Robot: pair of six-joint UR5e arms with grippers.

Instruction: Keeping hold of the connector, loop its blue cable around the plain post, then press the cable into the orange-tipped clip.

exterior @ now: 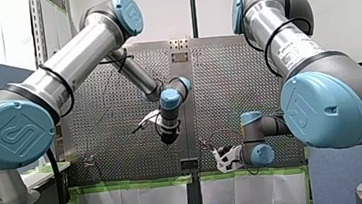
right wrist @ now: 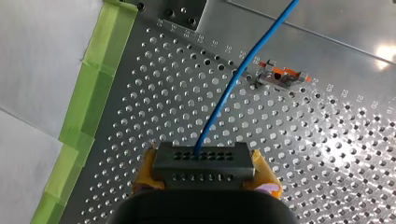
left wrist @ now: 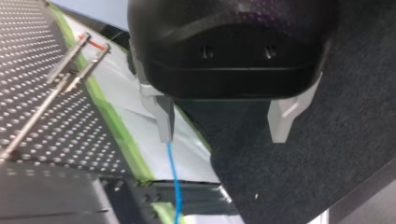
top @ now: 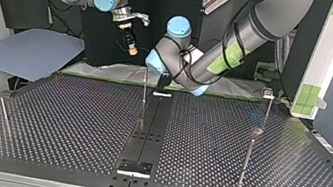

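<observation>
Right gripper (right wrist: 204,173): yellow pads clamped on the grey connector (right wrist: 204,160), held over the perforated table (right wrist: 154,121). Blue cable (right wrist: 224,100): leaves the connector's face and runs up and away, passing near the orange-tipped clip (right wrist: 280,74) fixed to the table. Left gripper (left wrist: 224,133): black body, metal fingers spread wide, nothing between them; the cable hangs at one fingertip.

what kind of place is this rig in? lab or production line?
Probably a robotics lab test bench, not a line: my left arm and my right arm over a perforated table edged with green tape, fitted with thin posts, an orange-tipped clip and one blue cable.
</observation>
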